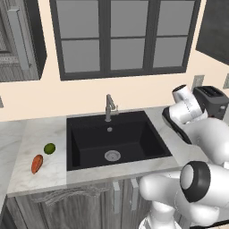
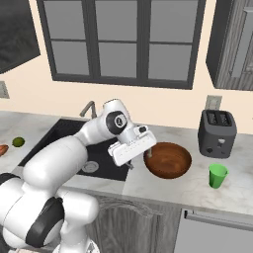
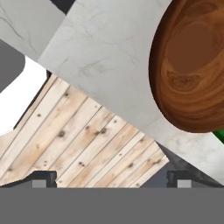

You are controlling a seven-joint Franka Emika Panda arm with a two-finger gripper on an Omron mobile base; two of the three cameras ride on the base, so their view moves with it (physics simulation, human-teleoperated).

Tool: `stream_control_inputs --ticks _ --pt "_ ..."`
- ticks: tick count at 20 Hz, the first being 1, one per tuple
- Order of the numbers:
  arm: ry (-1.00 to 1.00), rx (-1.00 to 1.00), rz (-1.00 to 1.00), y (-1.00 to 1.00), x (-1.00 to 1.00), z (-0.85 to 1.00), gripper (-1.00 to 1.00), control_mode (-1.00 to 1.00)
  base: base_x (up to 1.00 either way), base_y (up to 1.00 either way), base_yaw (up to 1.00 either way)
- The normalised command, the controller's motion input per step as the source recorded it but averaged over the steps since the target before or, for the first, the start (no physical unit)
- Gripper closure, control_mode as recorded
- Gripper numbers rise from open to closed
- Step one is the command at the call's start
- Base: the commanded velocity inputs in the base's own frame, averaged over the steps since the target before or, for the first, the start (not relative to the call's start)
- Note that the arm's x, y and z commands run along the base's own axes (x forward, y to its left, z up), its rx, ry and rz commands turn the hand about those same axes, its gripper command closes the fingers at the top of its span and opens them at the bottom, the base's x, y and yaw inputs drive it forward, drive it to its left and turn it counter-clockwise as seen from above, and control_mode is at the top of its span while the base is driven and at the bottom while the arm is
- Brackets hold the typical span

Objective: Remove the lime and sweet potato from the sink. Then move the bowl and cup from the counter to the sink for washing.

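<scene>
simulated kitchen, the arm partway through a sink-swap task. the lime (image 1: 49, 148) and the sweet potato (image 1: 37, 163) lie side by side, near but apart, on the marbled counter (image 1: 42, 134) to the left of the sink (image 1: 91, 159); both also show small at the left edge of the right base view. the black basin holds nothing but its round silver drain (image 1: 112, 155), with the grey faucet (image 1: 109, 107) at its back rim, so the clearing half of the task reads as done and the basin is ready to take dishes.

the gripper (image 2: 140, 159) hangs at the counter's front edge, pointing down past it at the wooden floor, with the wooden bowl (image 2: 168, 160) off to one side. its fingers are spread wide and pinch nothing; in the hand view the two dark fingertips (image 3: 43, 178) stand far apart at the bottom, with the bowl (image 3: 190, 65) off to the upper right rather than between them. a wide spread suits a thin upright rim, which one finger must pass inside and the other outside.

the bright green cup (image 2: 217, 176) stands upright on the counter to the right of the bowl, apart from it and in front of the dark toaster (image 2: 217, 132). taking the nearer bowl first is a likely ordering. judged next need: shift toward the rim, descend to straddle it. risk: a shallow bowl may tilt when lifted by one edge.
</scene>
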Motion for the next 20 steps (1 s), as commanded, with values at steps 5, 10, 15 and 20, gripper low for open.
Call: stream_control_inputs --ticks 5,10,15,20 --pt "0.0 0.02 0.0 -0.07 0.06 -0.06 -1.0 -1.0 0.0 0.0 0.0" --pt "0.0 0.07 -0.02 -0.04 0.02 -0.06 -1.0 -1.0 0.0 0.0 0.0" --pt "0.0 0.11 -0.02 -0.02 0.01 -0.07 -1.0 -1.0 0.0 0.0 0.0" --pt "-0.01 0.02 0.0 0.0 0.09 -0.05 -1.0 -1.0 0.0 0.0 0.0"
